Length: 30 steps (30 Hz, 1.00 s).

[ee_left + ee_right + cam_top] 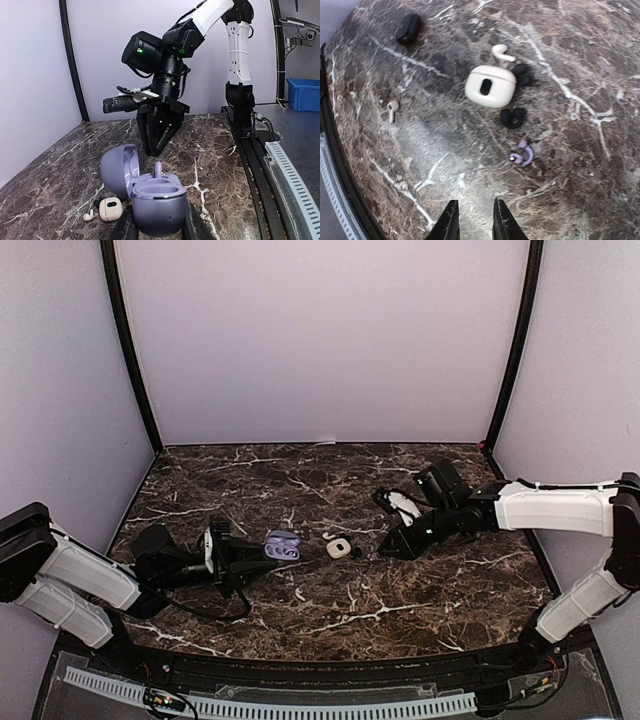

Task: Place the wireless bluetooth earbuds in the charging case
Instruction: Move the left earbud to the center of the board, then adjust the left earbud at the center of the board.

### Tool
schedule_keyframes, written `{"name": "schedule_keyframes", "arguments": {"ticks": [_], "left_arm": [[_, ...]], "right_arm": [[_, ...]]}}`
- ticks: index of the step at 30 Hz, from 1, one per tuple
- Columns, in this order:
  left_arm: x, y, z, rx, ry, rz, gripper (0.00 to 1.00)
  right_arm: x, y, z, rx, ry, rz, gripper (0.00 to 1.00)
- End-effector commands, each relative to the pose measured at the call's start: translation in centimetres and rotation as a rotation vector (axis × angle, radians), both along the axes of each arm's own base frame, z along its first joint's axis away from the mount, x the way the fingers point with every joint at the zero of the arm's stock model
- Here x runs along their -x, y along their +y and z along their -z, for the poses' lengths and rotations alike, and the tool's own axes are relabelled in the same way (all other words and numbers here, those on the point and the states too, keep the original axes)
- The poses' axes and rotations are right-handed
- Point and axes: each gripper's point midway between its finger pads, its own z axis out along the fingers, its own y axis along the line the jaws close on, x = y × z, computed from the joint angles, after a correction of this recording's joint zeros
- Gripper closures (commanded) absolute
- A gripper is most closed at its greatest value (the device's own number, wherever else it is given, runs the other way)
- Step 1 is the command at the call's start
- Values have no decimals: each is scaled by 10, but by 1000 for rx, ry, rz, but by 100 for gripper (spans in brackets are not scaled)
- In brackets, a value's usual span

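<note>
Top external view: the marble table has bare room toward the far wall and along the right edge. The clutter sits mid-table, well clear of every edge. The left gripper is clamped on the lavender charging case, with its lid swung open sideways and its wells facing up. An upright lavender earbud stands in the case, stem vertical. The right gripper hangs off to the right of it, pointing down, its fingers narrowly parted and empty. A loose lavender earbud lies beside a dark earbud, near the white case.
</note>
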Motion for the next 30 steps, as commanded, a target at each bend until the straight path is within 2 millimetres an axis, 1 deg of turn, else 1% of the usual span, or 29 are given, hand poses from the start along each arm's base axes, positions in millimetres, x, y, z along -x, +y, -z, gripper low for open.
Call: {"name": "schedule_keyframes", "arguments": {"ticks": [1,7,8,11,13,21,30], "left_arm": [[1,0,-6,17,-8,9,99],[0,1,-6,12,-12,1,99],[0,1,-6,12,-12,1,99],[0,1,-6,11,-12,4,99],[0,1,-5,9,-10,5,99],[1,0,-5,8,-9,12,99],[1,1,-5,7,-13,11,99]], "right_arm": [[-32,-14,6,0,2,164,77],[-59,-23,33,98,-35,257,80],[-63,-24,40,116,-39,268,80],[-68,-19,49,115,-34,266,80],[-67,-13,52,103,-22,247,80],[-60,-2,67,133,-11,213,80],[-48,15,69,143,-11,155,79]]}}
